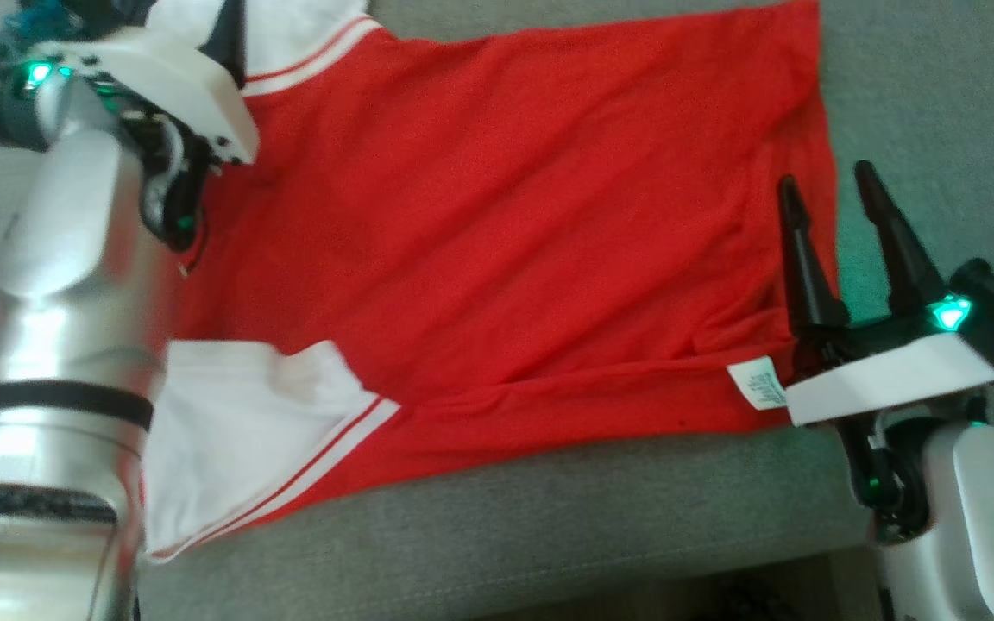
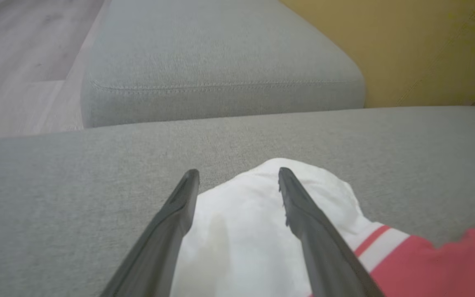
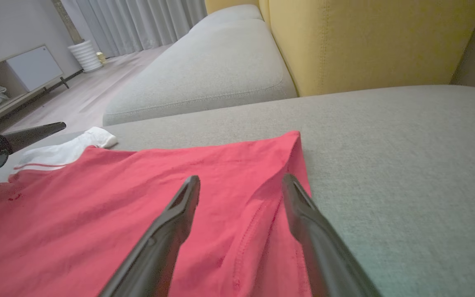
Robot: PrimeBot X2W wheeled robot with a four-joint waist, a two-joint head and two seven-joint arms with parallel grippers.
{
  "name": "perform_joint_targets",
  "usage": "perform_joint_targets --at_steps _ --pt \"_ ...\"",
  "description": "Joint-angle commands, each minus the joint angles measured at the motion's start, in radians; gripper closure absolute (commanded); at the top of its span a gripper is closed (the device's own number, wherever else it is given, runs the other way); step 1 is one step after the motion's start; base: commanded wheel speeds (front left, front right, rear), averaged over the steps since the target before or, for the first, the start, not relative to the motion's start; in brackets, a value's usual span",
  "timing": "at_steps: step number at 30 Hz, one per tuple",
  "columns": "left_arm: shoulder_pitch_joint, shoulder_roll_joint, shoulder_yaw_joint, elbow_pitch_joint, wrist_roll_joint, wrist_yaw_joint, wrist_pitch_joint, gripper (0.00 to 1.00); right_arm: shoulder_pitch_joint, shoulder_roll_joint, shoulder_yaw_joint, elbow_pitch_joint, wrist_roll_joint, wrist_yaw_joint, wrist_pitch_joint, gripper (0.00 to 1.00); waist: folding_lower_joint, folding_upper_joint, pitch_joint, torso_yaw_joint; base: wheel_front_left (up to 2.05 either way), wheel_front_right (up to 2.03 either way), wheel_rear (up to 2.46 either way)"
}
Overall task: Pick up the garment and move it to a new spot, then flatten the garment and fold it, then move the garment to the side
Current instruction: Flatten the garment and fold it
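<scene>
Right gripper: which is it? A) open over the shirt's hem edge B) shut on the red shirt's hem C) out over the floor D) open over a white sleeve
A: the right gripper stands open over the hem edge of the red shirt, with nothing pinched in it.

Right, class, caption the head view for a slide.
Red shirt spread on grey sofa, open right gripper at hem, left arm near sleeves.
</scene>
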Motion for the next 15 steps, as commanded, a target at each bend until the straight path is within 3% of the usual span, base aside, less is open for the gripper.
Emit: perform_joint_targets --at_steps 1,12,14,15 --pt "-0.059 0.047 0.033 0.041 -0.016 -0.015 -0.007 0.00 -0.019 0.004 0.033 -0.018 0.010 0.007 -0.012 0.00 -0.0002 0.0000 0.042 -0.049 0.00 0.00 0.00" --pt "-0.144 0.077 0.003 0.346 -0.006 -0.014 0.059 0.00 -0.033 0.013 0.034 0.017 0.032 0.007 -0.035 0.00 -0.0002 0.0000 0.059 -0.083 0.00 0.00 0.00" --pt "-0.149 0.073 -0.009 0.366 -0.001 -0.018 0.070 1.00 -0.040 0.012 0.028 0.019 0.034 0.007 -0.034 0.00 -0.0002 0.0000 0.055 -0.080 0.00 0.00 0.00" --pt "-0.150 0.071 -0.018 0.371 0.005 -0.020 0.066 1.00 -0.047 0.009 0.025 0.020 0.033 0.007 -0.034 0.00 -0.0002 0.0000 0.053 -0.079 0.00 0.00 0.00"
